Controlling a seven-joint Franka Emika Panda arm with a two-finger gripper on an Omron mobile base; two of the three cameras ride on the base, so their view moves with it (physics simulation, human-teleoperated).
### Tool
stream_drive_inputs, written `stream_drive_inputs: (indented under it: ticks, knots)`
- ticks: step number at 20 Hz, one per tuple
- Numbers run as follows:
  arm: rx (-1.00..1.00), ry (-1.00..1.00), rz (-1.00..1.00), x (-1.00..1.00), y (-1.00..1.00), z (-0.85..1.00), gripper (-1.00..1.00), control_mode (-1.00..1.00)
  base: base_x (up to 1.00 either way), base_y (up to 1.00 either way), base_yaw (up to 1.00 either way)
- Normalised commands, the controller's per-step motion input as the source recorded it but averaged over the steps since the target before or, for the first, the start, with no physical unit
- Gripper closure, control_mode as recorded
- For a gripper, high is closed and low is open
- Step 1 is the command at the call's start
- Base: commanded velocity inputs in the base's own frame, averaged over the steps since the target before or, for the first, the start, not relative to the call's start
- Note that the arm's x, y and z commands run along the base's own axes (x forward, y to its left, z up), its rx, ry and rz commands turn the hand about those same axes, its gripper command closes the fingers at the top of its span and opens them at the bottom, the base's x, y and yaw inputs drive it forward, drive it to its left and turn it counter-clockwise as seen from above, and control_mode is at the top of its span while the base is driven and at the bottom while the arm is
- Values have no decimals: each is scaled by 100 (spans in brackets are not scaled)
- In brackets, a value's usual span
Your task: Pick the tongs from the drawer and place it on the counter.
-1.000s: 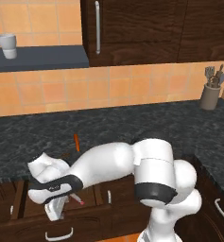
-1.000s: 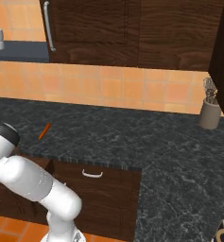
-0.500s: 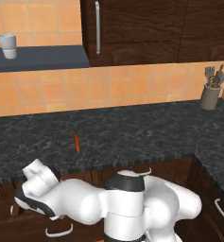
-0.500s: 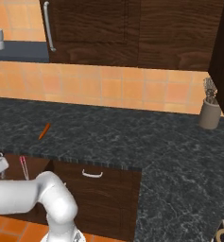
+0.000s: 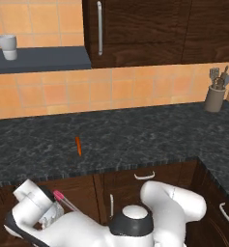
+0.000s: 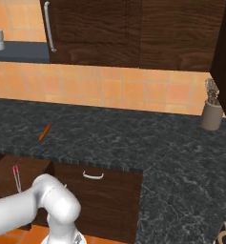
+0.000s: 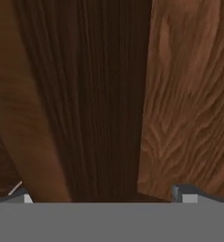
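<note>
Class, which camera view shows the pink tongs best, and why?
The right base view: the tongs lie partly hidden behind the arm on the open drawer's floor. The left base view shows their magenta end and part of the shaft beside the arm; the hand view shows wood grain.

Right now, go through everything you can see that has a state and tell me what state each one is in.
drawer: pulled open, floor showing.
tongs: lying in the drawer, not lifted out.
orange stick: lying flat on the counter.
gripper: low at the drawer, open.
upper cabinet door: closed.
white cup: upright on the shelf.
utensil holder: upright on the counter, utensils in it.
</note>
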Motion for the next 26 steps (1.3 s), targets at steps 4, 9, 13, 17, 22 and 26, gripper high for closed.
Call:
stream_drive_inputs:
  ticks: [4, 9, 13, 17, 22, 26]
  knots:
    - [1, 1, 9, -100, 7, 11, -100, -100, 0, 0, 0]
    - [8, -22, -3, -49, -6, 100, -100, -100, 0, 0, 0]
    - [14, -14, -22, 28, -64, 100, -100, -100, 0, 0, 0]
    - [4, -4, -36, 84, -100, 63, -100, -100, 0, 0, 0]
    - [-5, -16, -47, 96, -9, -37, -100, -100, 0, 0, 0]
    - [-5, -12, -34, 96, 66, -41, -100, -100, 0, 0, 0]
